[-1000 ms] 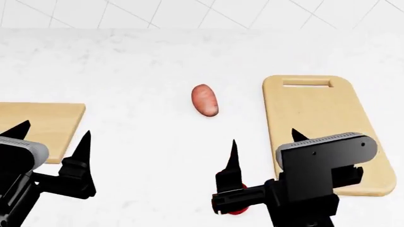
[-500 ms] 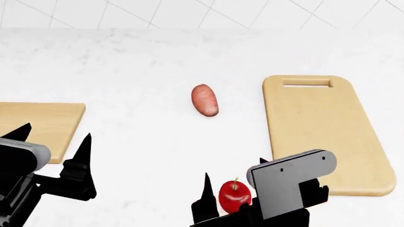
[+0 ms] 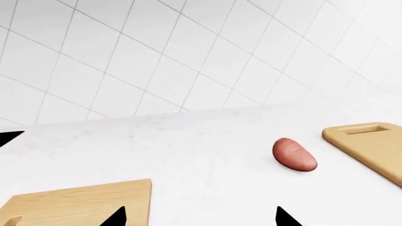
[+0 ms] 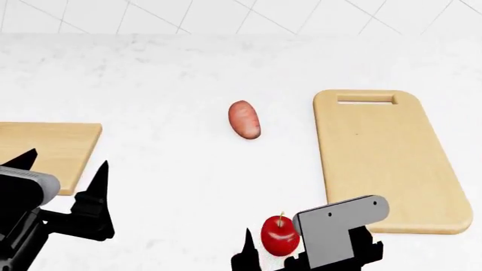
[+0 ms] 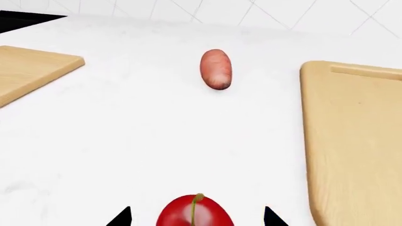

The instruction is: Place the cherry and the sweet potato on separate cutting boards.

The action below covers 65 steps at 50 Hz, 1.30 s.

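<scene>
The glossy red cherry [image 4: 280,237] stands on the white counter near the front edge, stem up; it also shows in the right wrist view [image 5: 182,217]. My right gripper [image 4: 283,255] is open, its fingertips [image 5: 122,217] on either side of the cherry, apart from it. The pinkish sweet potato [image 4: 245,119] lies mid-counter, also in the right wrist view [image 5: 216,68] and the left wrist view [image 3: 294,154]. The long round-cornered cutting board [image 4: 384,158] lies right of the cherry. The small squarish board [image 4: 45,148] lies at the left. My left gripper [image 4: 66,164] is open and empty by the small board's near corner.
A white tiled wall [image 3: 157,56] rises behind the counter. Bare white counter [image 4: 173,169] lies between the two boards around the sweet potato. The long board's slot handle [image 4: 365,100] is at its far end.
My right gripper has drawn back and lower towards the counter's front edge, so the cherry now shows between its fingers. The left gripper has barely moved.
</scene>
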Tool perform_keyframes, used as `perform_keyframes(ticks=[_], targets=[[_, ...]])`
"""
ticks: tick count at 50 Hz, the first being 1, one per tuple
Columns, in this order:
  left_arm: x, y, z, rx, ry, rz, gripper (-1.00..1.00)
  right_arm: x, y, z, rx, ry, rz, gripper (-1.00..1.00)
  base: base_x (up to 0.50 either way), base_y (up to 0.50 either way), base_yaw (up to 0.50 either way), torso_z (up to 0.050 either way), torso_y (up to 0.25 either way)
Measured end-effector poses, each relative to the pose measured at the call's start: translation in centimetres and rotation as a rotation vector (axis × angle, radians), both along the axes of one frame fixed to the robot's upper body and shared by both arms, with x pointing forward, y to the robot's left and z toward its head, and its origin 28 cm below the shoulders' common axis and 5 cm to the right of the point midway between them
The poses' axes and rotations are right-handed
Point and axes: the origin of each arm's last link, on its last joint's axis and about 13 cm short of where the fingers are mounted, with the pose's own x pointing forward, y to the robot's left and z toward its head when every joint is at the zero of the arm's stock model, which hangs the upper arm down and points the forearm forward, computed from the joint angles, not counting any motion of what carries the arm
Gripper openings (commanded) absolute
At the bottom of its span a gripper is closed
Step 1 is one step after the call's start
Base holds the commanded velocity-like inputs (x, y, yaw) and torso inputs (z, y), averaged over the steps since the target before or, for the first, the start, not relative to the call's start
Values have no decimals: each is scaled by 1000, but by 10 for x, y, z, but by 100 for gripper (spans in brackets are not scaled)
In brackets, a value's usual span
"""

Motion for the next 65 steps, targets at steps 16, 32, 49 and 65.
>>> perform_keyframes(ticks=[16, 32, 49, 65], targets=[[2, -1, 0, 6, 2, -7, 100, 2, 1, 3, 10, -16, -7, -100, 0, 0, 0, 0, 0], [3, -2, 0, 8, 4, -12, 100, 28, -5, 30, -26, -125, -123, -100, 0, 0, 0, 0, 0], [7, -2, -1, 10, 6, -11, 100, 79, -27, 42, -95, -152, -413, -100, 0, 0, 0, 0, 0], [9, -4, -1, 11, 10, -17, 100, 98, -40, 25, -101, -112, -546, -100, 0, 0, 0, 0, 0]])
